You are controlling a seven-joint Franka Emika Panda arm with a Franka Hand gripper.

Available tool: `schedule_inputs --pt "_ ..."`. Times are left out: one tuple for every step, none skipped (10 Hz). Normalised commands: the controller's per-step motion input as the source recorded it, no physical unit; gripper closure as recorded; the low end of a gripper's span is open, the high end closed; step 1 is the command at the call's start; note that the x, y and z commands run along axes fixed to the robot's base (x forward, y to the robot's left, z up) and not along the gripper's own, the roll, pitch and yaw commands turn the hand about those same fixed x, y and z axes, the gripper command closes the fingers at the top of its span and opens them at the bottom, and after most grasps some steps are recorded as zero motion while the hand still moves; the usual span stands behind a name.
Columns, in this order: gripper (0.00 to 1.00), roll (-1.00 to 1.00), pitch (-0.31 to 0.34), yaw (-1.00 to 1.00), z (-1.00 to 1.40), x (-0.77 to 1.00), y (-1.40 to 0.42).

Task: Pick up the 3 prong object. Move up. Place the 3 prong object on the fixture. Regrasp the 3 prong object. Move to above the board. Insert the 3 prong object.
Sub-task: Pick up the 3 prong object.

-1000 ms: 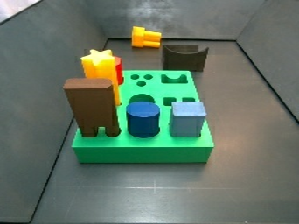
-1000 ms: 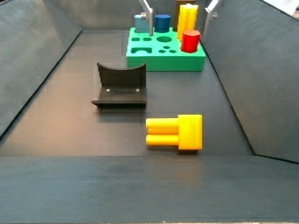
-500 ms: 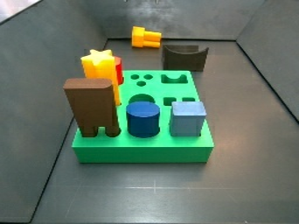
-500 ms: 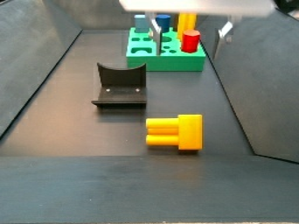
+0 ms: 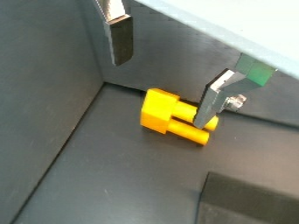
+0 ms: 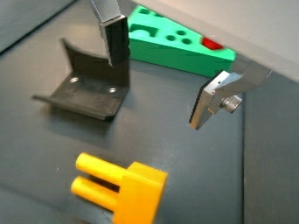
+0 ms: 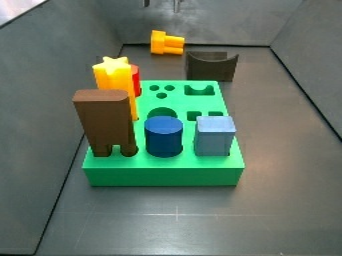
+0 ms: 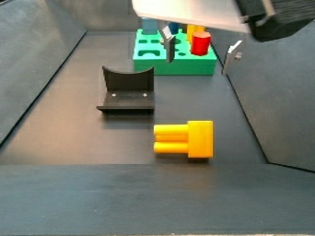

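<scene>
The gripper (image 5: 163, 66) hung in the air with its two silver fingers spread well apart and nothing between them. In both wrist views the gap showed only dark surface (image 5: 105, 175) and pieces lying below. In a side view the gripper (image 8: 194, 46) showed only as thin finger tips under the pale wrist body, up above the middle of the bin.

Below the gripper, the 3 prong object (image 5: 173, 116) lay flat on the surface, its round prongs pointing sideways and its square block end toward the wall. In a wrist view one finger (image 5: 215, 94) appeared in front of the prong end, but the finger was raised and I could not tell any contact from that angle. In another wrist view the 3 prong object (image 6: 122, 185) sat clear of both fingers (image 6: 212, 100), so it was not held.

Beside the gripper, and apart from the yellow piece, stood the fixture (image 6: 82, 86), a dark low block with a curved notch open upward. In a side view the fixture (image 8: 125, 89) sat between the 3 prong object (image 8: 185, 140) and the board (image 8: 176, 55).

Beyond the gripper lay the board (image 6: 177, 44), bright green with shaped holes in its top. In a side view the board (image 7: 167, 160) carried a tall brown two-legged block (image 7: 106, 122), a yellow star block (image 7: 115, 72), a blue cylinder (image 7: 163, 136) and a grey-blue square block (image 7: 215, 134).
</scene>
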Motion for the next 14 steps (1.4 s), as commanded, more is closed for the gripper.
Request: schedule_inputs --pt "0.0 0.02 0.037 -0.95 -0.17 0.0 0.02" --pt "0.0 0.02 0.046 -0.94 -0.18 0.0 0.03" --pt "0.0 0.05 0.066 -0.91 -0.2 0.0 0.04" --pt "0.0 0.06 0.091 -0.86 -0.21 0.0 0.09" --pt "0.0 0.01 0.07 -0.87 -0.15 0.0 0.11" --pt "0.0 0.0 0.057 -0.81 -0.11 0.05 0.18" --pt "0.0 0.01 0.073 -0.79 -0.09 0.09 0.2" --pt "0.0 0.01 0.076 -0.79 -0.08 0.09 0.19" --pt "0.0 0.01 0.076 -0.78 -0.08 0.09 0.2" --pt "0.0 0.02 0.083 -0.77 -0.09 0.08 0.21" --pt "0.0 0.02 0.097 -0.76 -0.12 0.08 0.22" --pt "0.0 0.04 0.127 -0.71 -0.17 0.07 0.26" --pt "0.0 0.04 0.141 -0.69 -0.21 0.07 0.29" --pt "0.0 0.02 0.153 -0.67 -0.24 0.07 0.31"
